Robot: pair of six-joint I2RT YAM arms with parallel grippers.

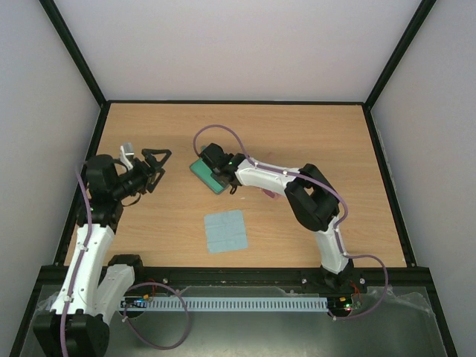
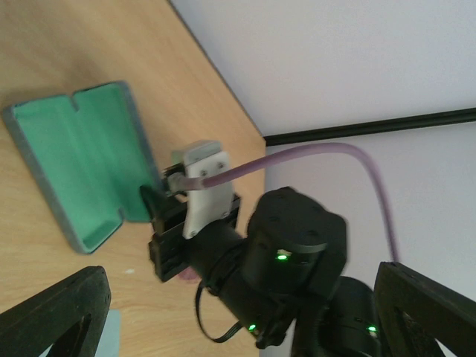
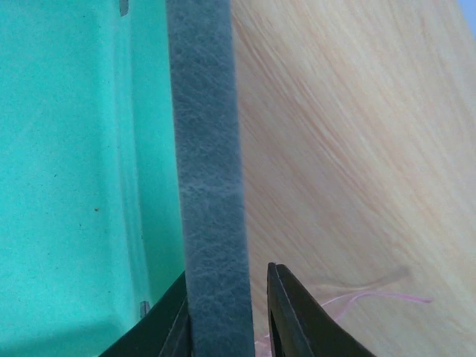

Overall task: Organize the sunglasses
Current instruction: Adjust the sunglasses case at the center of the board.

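Sunglasses [image 3: 401,297] lie on the table [image 1: 297,134] just beside the open case [image 3: 208,149], not inside. My right gripper [image 3: 227,320] straddles the case's grey wall narrowly; my left gripper [image 1: 160,163] gapes wide, empty. I'd steady the case first, then lift the frame gently.

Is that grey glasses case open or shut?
Open: the case shows its green lining, and the right gripper straddles one grey wall.
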